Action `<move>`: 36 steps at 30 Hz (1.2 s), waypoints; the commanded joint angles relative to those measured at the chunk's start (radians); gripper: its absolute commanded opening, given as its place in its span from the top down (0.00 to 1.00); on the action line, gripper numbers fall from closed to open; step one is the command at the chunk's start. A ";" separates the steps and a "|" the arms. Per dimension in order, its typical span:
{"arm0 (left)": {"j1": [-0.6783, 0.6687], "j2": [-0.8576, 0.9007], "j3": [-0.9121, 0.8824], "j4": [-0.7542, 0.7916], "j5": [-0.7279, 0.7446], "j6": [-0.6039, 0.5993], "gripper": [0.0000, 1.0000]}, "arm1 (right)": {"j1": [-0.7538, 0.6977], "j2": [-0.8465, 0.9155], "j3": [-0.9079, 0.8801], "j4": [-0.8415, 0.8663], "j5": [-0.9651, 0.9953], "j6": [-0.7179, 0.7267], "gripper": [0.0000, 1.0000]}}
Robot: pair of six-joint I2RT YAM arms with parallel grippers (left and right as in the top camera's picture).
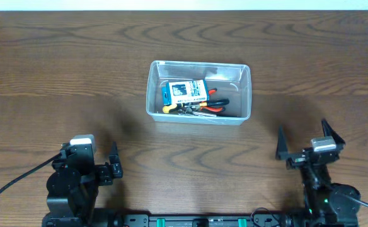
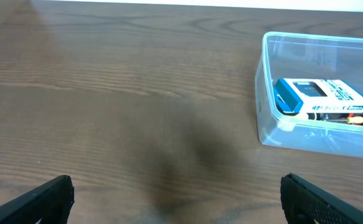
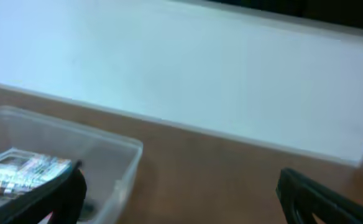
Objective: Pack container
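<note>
Wood-grain table (image 1: 58, 63), dark brown, fills the overhead and left wrist views. The right wrist view shows the most of a pale wall (image 3: 188, 74) beyond its far edge.

Next we list the container (image 1: 198, 120), a clear rimmed tub at mid-table. It stands ahead of both arms, between them and well apart from each. We find it at upper right from the left wrist and at lower left from the right wrist.

Left gripper (image 2: 176, 180): fingers spread wide, released, over bare wood.

Right gripper (image 1: 302, 129): likewise spread and holding nothing.

Inside the tub, a blue and white box (image 1: 185, 93) lies flat on top of tools. Only overhead do we make out red-handled pliers (image 1: 217, 106) and a yellow handle end (image 1: 167, 108). The right wrist view is too blurred to show them.
</note>
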 commanded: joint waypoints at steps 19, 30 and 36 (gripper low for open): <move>-0.004 -0.007 0.001 0.003 0.003 -0.005 0.02 | 0.039 -0.043 -0.209 0.015 0.179 0.124 0.01; -0.004 -0.007 0.001 0.003 0.003 -0.005 0.02 | 0.039 -0.043 -0.209 0.015 0.179 0.124 0.01; -0.004 -0.007 0.001 0.003 0.003 -0.005 0.02 | 0.039 -0.043 -0.209 0.015 0.179 0.124 0.01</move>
